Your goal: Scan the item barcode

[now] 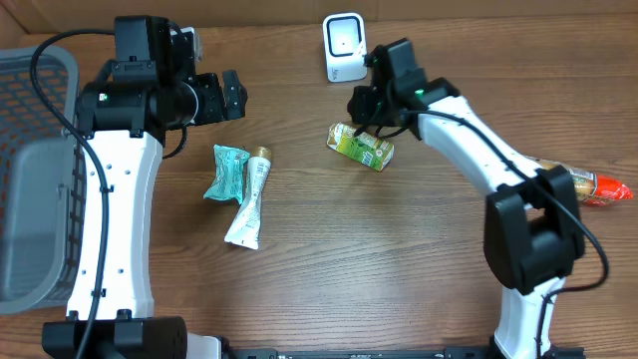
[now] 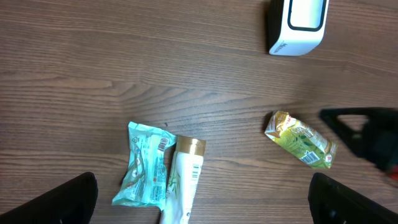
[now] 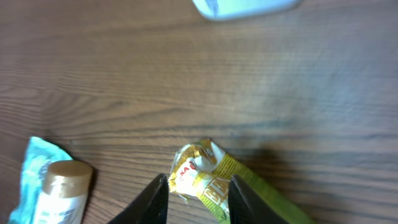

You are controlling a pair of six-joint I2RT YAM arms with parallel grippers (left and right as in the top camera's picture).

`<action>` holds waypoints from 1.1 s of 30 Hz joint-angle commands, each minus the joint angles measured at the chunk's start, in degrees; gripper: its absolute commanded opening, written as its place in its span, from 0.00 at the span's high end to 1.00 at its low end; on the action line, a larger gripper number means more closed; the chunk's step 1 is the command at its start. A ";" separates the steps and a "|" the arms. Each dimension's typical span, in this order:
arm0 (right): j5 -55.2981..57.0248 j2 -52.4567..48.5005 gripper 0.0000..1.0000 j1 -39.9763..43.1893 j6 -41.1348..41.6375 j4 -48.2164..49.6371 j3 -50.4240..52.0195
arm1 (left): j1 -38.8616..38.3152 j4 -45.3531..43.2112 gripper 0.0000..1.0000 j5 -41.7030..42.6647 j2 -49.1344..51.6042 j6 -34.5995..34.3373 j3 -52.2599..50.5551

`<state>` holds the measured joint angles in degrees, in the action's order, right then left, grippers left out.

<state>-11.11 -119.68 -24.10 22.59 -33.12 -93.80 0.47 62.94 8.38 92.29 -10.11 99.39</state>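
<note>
Item under inspection: 1 yellow-green packet (image 1: 361, 146), lying flat on the wooden table, slightly right of centre and a little short of the white scanner (image 1: 345, 48). Bare table separates the two.

Right gripper (image 3: 199, 185): poised directly over the packet's crumpled end. The jaws stand partly apart, still above that end. The wrist view shows the packet filling almost all the space between them, but the fingers (image 3: 157, 198) are still above it, neither pressing nor flanking it. The packet appears to rest on the table, not lifted.

Governing relation: the packet's long axis runs slantwise, from the crumpled end near the scanner down and away toward the right arm's base. The jaws hover above it at the scanner-side end, so the rest of its length trails back under the wrist. The scanner lies straight ahead of the fingers, beyond the packet.

Left gripper (image 1: 231, 97): spread fully wide, holding nothing, hovering well apart from the packet. The right arm is clearly the nearer.

A barcode is visible on the packet's upper face; judgement: it will likely need turning before presentation
</note>
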 commanded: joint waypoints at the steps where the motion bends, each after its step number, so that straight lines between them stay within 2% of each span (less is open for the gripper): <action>1: 2.01 -2.64 0.61 -0.61 4.46 -0.20 -0.35 | -0.13 -0.15 0.00 0.44 -0.15 1.31 0.52; 2: 2.08 -2.89 0.57 -0.66 5.73 -0.83 -0.35 | -0.13 -0.15 0.00 0.44 -0.15 1.31 0.52; 5: 0.96 -3.37 0.55 -0.66 8.41 -4.09 -0.35 | -0.13 -0.15 0.00 0.44 -0.15 1.31 0.52; 8: -5.70 -3.37 0.55 -0.66 8.22 -7.17 -0.35 | -0.13 -0.15 0.00 0.44 -0.15 1.31 0.52; 13: -14.34 -3.34 0.51 -1.38 0.11 -13.00 -0.35 | -0.13 -0.15 0.01 0.44 -0.15 1.31 0.52; 21: -14.71 -3.21 0.41 -1.77 -9.57 -26.82 -2.62 | -0.13 -0.15 0.00 0.44 -0.15 1.31 0.52; 28: -14.58 1.51 0.33 -2.34 -10.29 -35.10 -7.65 | -0.13 -0.15 0.00 0.44 -0.15 1.31 0.52; 30: -12.15 2.08 0.28 -3.80 -12.33 -38.18 -7.63 | -0.13 -0.15 0.00 0.44 -0.15 1.31 0.52; 33: -6.71 1.79 0.28 -6.43 -14.60 -40.59 -6.03 | -0.13 -0.15 0.00 0.44 -0.15 1.31 0.52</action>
<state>-23.03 -120.01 -27.16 11.73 -72.86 -100.07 0.47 62.96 8.38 92.29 -10.11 99.39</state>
